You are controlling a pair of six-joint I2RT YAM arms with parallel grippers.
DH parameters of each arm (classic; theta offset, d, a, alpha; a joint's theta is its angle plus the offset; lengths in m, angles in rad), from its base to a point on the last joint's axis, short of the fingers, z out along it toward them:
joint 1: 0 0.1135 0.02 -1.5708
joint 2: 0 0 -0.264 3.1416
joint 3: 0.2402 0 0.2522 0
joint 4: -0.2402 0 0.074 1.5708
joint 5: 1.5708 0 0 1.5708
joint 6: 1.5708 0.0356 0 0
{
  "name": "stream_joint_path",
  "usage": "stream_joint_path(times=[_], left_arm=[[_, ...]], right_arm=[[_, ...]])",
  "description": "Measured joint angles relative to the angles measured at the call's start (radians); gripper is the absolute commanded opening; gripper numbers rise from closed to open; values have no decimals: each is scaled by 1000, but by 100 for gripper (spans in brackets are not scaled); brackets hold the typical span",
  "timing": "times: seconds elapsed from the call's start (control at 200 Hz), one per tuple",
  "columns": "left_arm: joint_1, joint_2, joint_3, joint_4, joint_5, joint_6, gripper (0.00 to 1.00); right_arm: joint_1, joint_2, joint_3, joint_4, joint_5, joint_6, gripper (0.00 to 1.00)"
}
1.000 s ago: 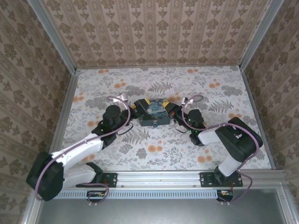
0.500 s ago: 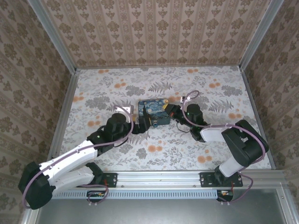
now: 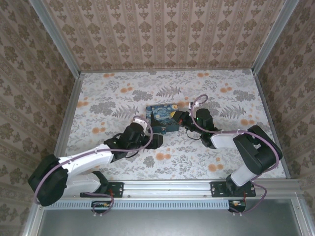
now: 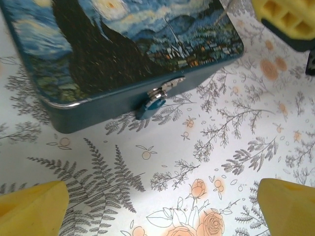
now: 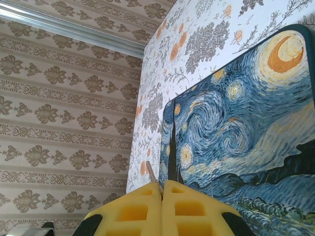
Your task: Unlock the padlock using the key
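Padlock [image 4: 156, 102] is hung on the starry-night box's [image 4: 98, 49] near face, just far of the spread left gripper [image 4: 162, 206], nearer it than the right gripper [image 5: 162, 191], pinched on what seems the key [image 5: 151, 176].

Clear floral table [image 4: 221, 147] runs from the wide-spread left gripper [image 4: 158, 201] straight up to the padlock [image 4: 155, 103], an open lane. Behind it the box [image 4: 123, 54] front blocks, and the right gripper [image 3: 180, 118], pinching the key [image 5: 152, 176], crowds the box's right side.
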Motion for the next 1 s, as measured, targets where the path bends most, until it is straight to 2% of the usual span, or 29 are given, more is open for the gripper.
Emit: stream_joint_path(times=[0.43,0.72,1.0], left_arm=[[-60,232,3,173,22,136,97],[-63,345,42,254,-26,156,99],[-60,442,80,304,-21,159,98]], right_arm=[[-8,84,0,40,-7,8,0],[-19,99,0,55,-15,25,0],[-32,152,0,124,-23,64,0]])
